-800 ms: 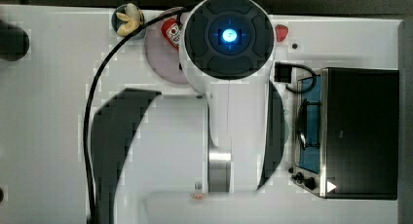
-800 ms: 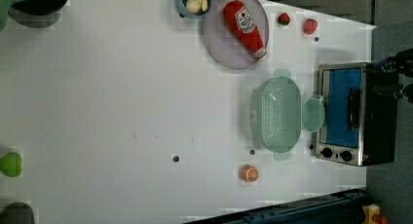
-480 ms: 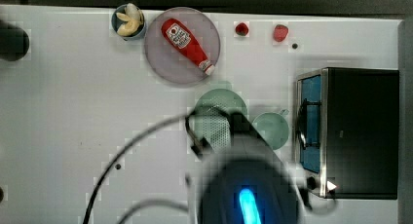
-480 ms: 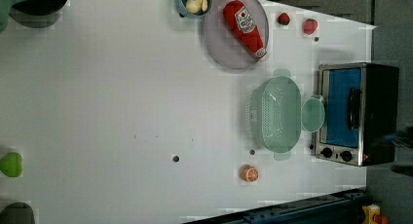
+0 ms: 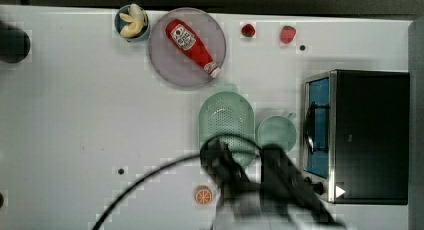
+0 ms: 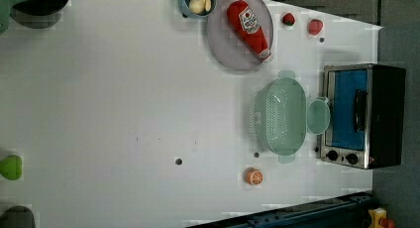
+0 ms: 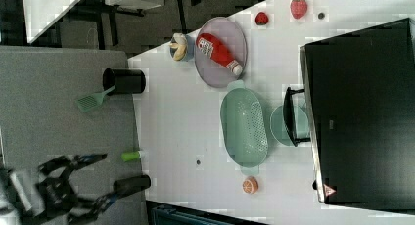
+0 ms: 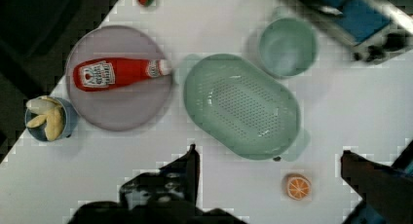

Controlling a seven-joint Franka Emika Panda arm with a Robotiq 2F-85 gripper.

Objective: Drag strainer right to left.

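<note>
The strainer [image 5: 226,121] is a pale mint-green oval colander with many small holes. It sits on the white table [image 5: 100,115] between the grey-lilac plate and the toaster oven, and shows in the left view [image 6: 285,116], the right view [image 7: 243,126] and the wrist view [image 8: 242,104]. My gripper [image 8: 268,152] hangs high above the strainer's end near the orange half. Its two dark fingers [image 8: 187,165] stand far apart with nothing between them, so it is open. My arm [image 5: 250,190] is a dark blur over that end of the strainer in the top view.
A solid mint-green cup [image 5: 276,132] stands between the strainer and the toaster oven [image 5: 360,140]. The plate [image 5: 170,65] holds a ketchup bottle [image 5: 192,45]; a bowl of banana [image 5: 132,22] is beside it. An orange half [image 5: 203,195] and two strawberries [image 5: 287,34] lie nearby.
In the top view my arm has swept from the upper middle down to the bottom edge, uncovering the plate and the strainer. The strainer has not moved.
</note>
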